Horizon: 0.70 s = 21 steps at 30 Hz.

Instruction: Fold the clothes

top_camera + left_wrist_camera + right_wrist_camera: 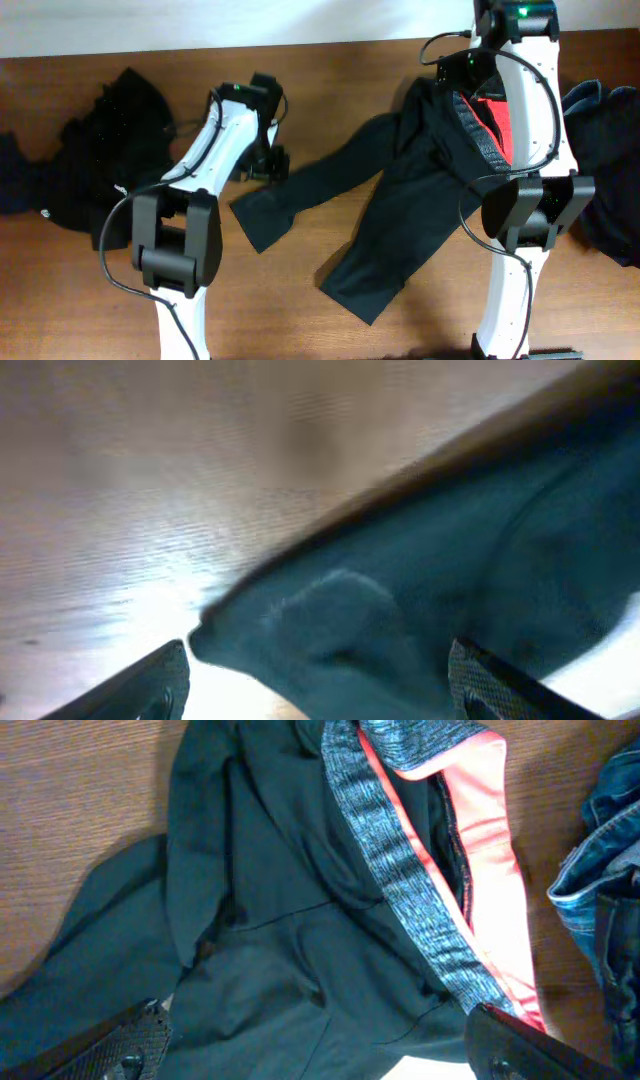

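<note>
Nearest, the left gripper (320,665) — fingers spread apart — straddles one leg cuff of the black long trousers (400,210) with speckled grey knit waistband (395,870) and bright red lining, sprawled on the brown wooden table (320,60) toward its right edge. Right gripper (320,1032) — agape too — hangs above the waistband.

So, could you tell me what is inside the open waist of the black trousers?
Bright red lining shows inside the black trousers, edged by the speckled grey waistband. Further down, fabric hides the inside.
</note>
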Each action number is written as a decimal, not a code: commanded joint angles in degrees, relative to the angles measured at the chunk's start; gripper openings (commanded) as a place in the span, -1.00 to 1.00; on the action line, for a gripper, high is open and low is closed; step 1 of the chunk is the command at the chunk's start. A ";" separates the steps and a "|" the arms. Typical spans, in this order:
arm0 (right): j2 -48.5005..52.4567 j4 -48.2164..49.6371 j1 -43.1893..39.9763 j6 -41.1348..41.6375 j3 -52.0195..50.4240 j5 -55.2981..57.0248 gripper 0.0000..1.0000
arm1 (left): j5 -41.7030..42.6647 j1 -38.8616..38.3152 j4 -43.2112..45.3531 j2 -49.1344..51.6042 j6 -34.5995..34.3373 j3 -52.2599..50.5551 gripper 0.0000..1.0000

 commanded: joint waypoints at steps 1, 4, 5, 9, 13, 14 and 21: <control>-1.70 0.22 0.04 -0.20 0.92 -0.11 0.97 | -0.63 0.35 2.16 0.28 2.03 -4.15 0.61; -1.70 0.28 0.04 -0.17 0.92 -0.11 0.97 | -0.63 0.35 4.28 0.28 2.47 -6.62 0.56; -1.70 0.33 0.04 -0.17 0.92 -0.11 0.97 | -0.66 0.35 4.61 0.28 2.51 -6.91 0.55; -1.70 0.72 0.09 -0.17 0.92 -0.13 0.97 | -0.66 0.35 7.06 0.28 4.42 -8.74 0.51; -1.70 0.87 0.09 -0.17 0.92 -0.13 0.97 | -0.90 0.35 10.91 0.28 4.63 -11.67 0.50; -1.70 0.87 0.09 -0.17 0.92 -0.13 0.97 | -0.90 0.35 11.91 0.28 4.61 -12.39 0.50; -1.70 1.25 0.09 -0.17 0.92 -0.13 0.97 | -0.94 0.79 18.75 0.28 4.57 -16.37 -0.07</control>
